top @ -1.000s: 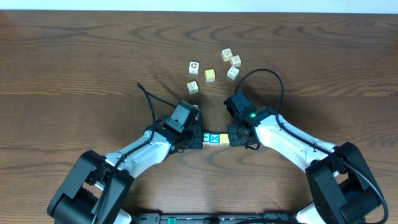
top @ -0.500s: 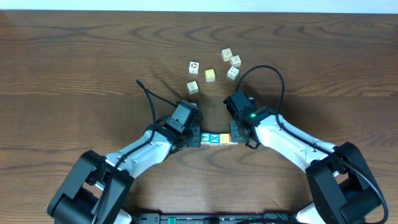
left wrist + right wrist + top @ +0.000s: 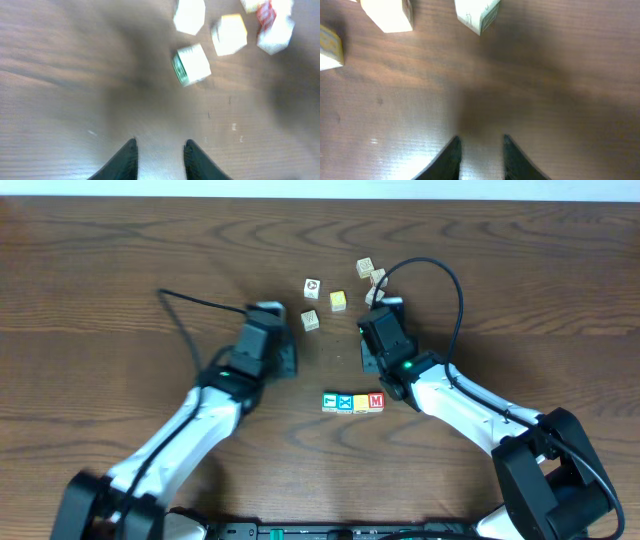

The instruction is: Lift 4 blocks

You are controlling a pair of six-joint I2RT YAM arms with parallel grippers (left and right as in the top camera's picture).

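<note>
Overhead: four blocks sit in one tight row on the dark wood surface [image 3: 120, 280], touching side to side. From the image's left they are the teal-green block [image 3: 329, 402], the blue X block [image 3: 346, 402], the yellow-orange block [image 3: 361, 402] and the red M block [image 3: 376, 400]. All four rest on the surface with neither arm touching them. The left arm [image 3: 215, 395] is well apart to the upper left. The right arm [image 3: 450, 395] is just above and right of the red end. From this view both wrist housings hide their fingertips.

Left wrist view, blurred: left fingers [image 3: 126, 162] are parted, with only bare wood between them, holding nothing. Their bases are cut off by the bottom edge. Ahead lies a white cube with a green face [image 3: 192, 64]; further cubes at the top edge are smeared and their markings are unreadable.

Right wrist view: right fingers [image 3: 449, 159] are likewise apart over bare wood and empty. Two cream cubes [image 3: 387, 14] are cropped by the top edge. A yellow cube [image 3: 330, 47] is cut off at the left edge.

The block row appears in neither wrist view.
</note>
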